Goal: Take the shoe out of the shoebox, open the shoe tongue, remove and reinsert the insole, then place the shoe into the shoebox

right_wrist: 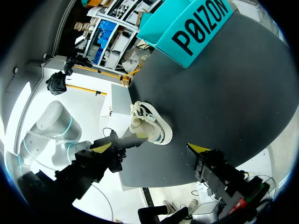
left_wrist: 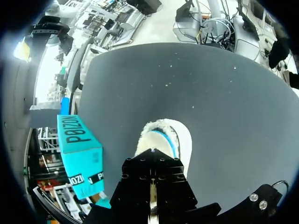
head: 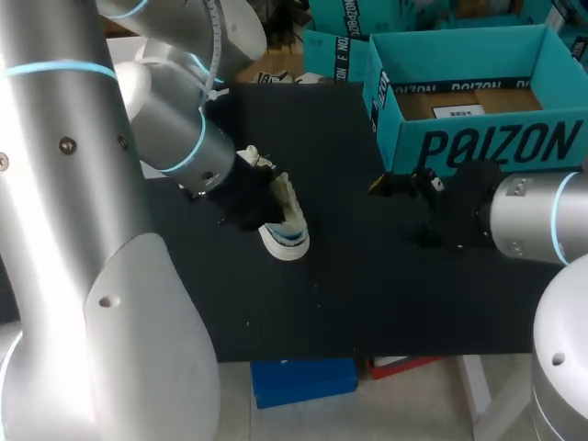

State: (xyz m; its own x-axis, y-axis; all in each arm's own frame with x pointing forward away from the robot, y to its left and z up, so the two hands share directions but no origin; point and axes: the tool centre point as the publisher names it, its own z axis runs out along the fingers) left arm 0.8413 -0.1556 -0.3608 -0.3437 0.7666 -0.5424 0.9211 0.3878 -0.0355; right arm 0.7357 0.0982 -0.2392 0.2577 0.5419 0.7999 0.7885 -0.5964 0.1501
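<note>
The left gripper (left_wrist: 153,161) is at the tongue of the shoe (head: 287,230). Its two black fingers are sitting close together and appear to be pinching the rim of the shoe's opening. The yellow tips are hidden against the shoe. In the left wrist view, the shoe's rounded white heel, with its blue stripe, is pointing straight ahead of this gripper.

The shoe is white with blue trim along the sole, and it is lying out of the box on the black table (head: 349,294), left of the middle. The head view shows its heel pointing toward the near edge and its laces lying close against the left arm's wrist.

The right gripper (right_wrist: 151,148) is holding nothing. Its fingers are standing wide apart, with a yellow tip on each side of the right wrist view. It is pointing across the table at the shoe and staying well apart from it.

Behind the right gripper, the teal shoebox (head: 478,147) is standing open at the far right of the table. Its brown cardboard floor is showing, and it is well apart from the shoe.
</note>
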